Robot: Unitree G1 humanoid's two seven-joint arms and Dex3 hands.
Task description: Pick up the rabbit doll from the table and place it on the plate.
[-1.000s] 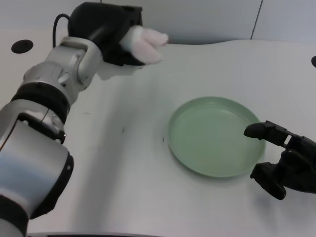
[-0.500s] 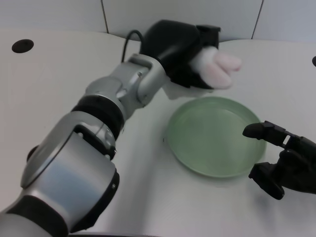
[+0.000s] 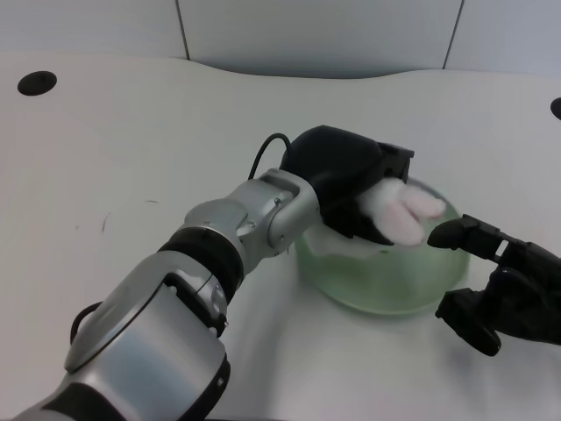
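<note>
My left hand grips the white and pink rabbit doll, whose ears stick out to the right past the fingers. Hand and doll hang over the middle of the light green plate, low above its inside; whether the doll touches the plate is not clear. The silver left forearm reaches in from the lower left and covers the plate's left rim.
My right hand rests on the table at the plate's right edge, very close to the doll's ears. Two dark round holes sit at the table's far left and far right edges. A grey wall runs behind the table.
My left hand carried the doll from the back of the table, just left of the middle, across to the right and down over the plate. The right hand stayed put.
</note>
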